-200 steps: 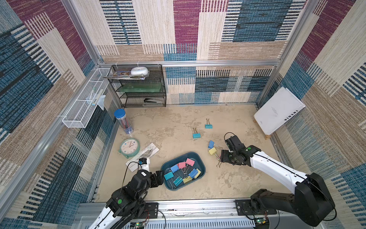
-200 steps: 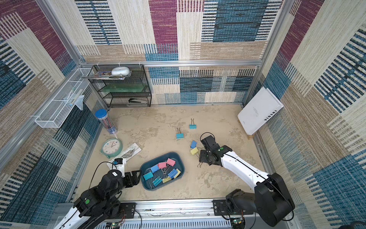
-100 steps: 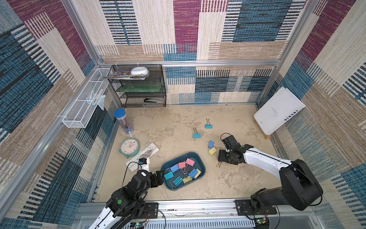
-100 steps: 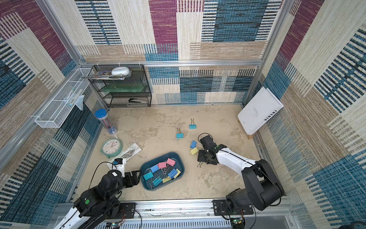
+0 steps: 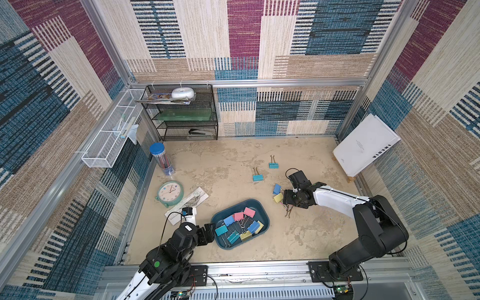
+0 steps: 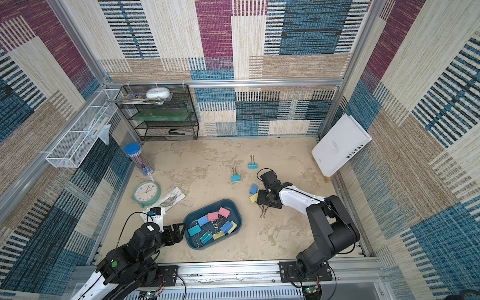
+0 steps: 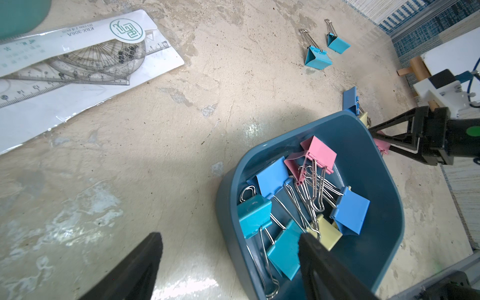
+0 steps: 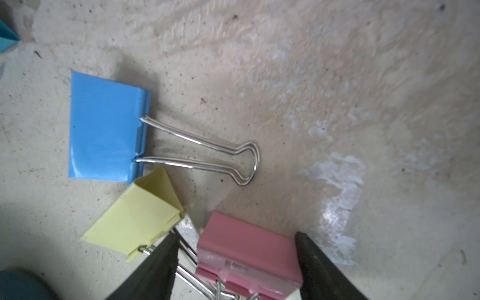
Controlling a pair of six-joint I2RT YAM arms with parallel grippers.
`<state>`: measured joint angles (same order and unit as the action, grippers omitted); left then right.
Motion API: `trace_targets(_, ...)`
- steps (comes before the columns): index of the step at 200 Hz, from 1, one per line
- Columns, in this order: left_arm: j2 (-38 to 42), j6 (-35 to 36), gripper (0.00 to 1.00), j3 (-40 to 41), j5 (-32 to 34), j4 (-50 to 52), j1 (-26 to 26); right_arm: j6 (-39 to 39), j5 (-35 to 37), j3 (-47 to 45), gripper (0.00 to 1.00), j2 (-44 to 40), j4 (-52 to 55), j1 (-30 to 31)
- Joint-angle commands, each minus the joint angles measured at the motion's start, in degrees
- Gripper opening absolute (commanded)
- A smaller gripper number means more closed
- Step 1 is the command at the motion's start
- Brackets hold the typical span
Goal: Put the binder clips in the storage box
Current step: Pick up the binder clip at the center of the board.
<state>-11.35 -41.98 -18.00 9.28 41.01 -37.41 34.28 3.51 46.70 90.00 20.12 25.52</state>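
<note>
The storage box (image 5: pixel 228 207) (image 6: pixel 202 207) is a dark teal tub near the front, and several binder clips (image 5: pixel 240 223) (image 7: pixel 311 192) lie in it. Loose on the floor lie two teal clips (image 5: pixel 257 177) (image 5: pixel 273 165), a blue clip (image 5: pixel 277 189) (image 8: pixel 104 130) and a yellow clip (image 5: pixel 278 198) (image 8: pixel 135 220). A pink clip (image 8: pixel 249 246) lies between the fingers of my right gripper (image 5: pixel 285 200) (image 8: pixel 236 235), which is open and low over it. A gap shows beside one finger. My left gripper (image 5: pixel 209 231) (image 7: pixel 228 249) is open at the box's left end and holds nothing.
A round clock (image 5: pixel 169 193), a ruler pack (image 5: pixel 187 205) and a pencil tube (image 5: pixel 161 161) stand along the left side. A black mesh rack (image 5: pixel 181 114) fills the back left corner, with a white wire basket (image 5: pixel 111 137) on the wall. A white book (image 5: pixel 363 148) leans at the right.
My right gripper has edged slightly left over the pink clip while its elbow folded in towards the base. The left arm and both openings are unchanged.
</note>
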Motion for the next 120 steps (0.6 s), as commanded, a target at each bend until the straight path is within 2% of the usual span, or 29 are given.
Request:
trace_targets(1, 0.07, 0.46, 0.86, 0.23, 0.12, -0.77, 0.0, -0.6, -0.86, -0.87, 0.69, 0.88, 0.89, -0.02)
trace_targets(43, 0.1, 0.51, 0.86, 0.23, 0.12, -0.83, 0.03, -0.75, 0.55, -1.79, 0.55, 1.06, 0.8, 0.03)
trace_targets(89, 0.1, 0.53, 0.86, 0.25, 0.22, -0.83, -0.01, -2.41, 4.48, 1.36, 0.48, -2.78, 5.14, 0.04)
trace_targets(120, 0.07, 0.42, 0.86, 0.27, 0.3, -0.85, 0.02, -5.29, 1.24, 4.22, 0.45, -7.53, 7.69, 1.14)
